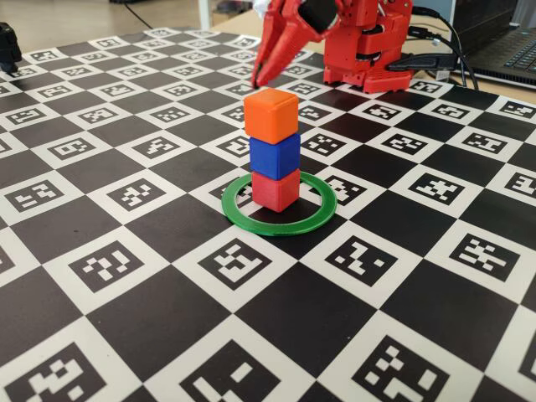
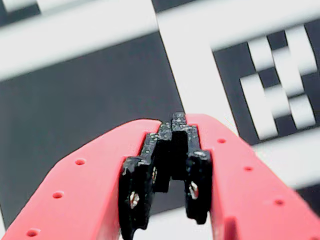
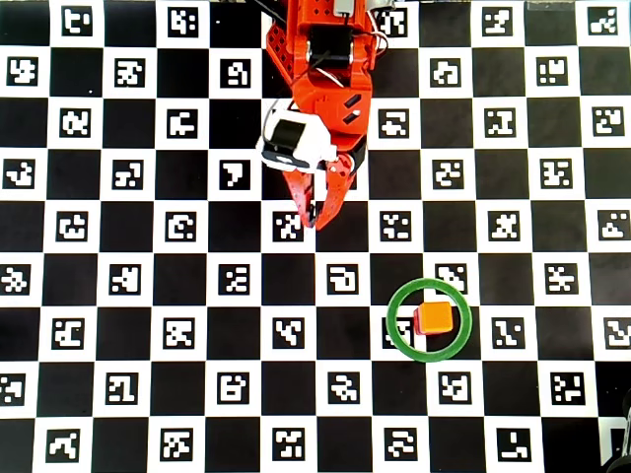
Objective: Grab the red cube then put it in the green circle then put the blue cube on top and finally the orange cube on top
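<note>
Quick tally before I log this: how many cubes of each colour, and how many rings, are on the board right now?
Orange cube: 1
Blue cube: 1
Red cube: 1
Green circle: 1
Total: 4, with the three cubes stacked inside the ring.

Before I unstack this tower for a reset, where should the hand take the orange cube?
Grip the orange cube by two opposite vertical side faces, coming straight down from above. It sits topmost on the blue cube, so its sides are exposed; a sideways approach might topple the stack.
</note>
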`<state>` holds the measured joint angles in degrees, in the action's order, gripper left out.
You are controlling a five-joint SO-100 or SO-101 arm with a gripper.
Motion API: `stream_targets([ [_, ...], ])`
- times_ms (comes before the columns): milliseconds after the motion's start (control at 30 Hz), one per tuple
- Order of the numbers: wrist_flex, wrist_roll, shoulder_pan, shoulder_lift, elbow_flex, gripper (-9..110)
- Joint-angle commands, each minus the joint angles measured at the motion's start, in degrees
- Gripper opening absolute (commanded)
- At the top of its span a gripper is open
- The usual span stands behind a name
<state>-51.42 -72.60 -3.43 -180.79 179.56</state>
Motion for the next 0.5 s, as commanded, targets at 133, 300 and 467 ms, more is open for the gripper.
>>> stream_targets([
  [133, -13.3, -1.9, -0.3, -5.0, 3.0, -6],
  [300, -18.7, -3.3, -0.4, -7.5, 3.0, -6],
  [467, -24.0, -8.2, 0.1, -9.2, 3.0, -6],
])
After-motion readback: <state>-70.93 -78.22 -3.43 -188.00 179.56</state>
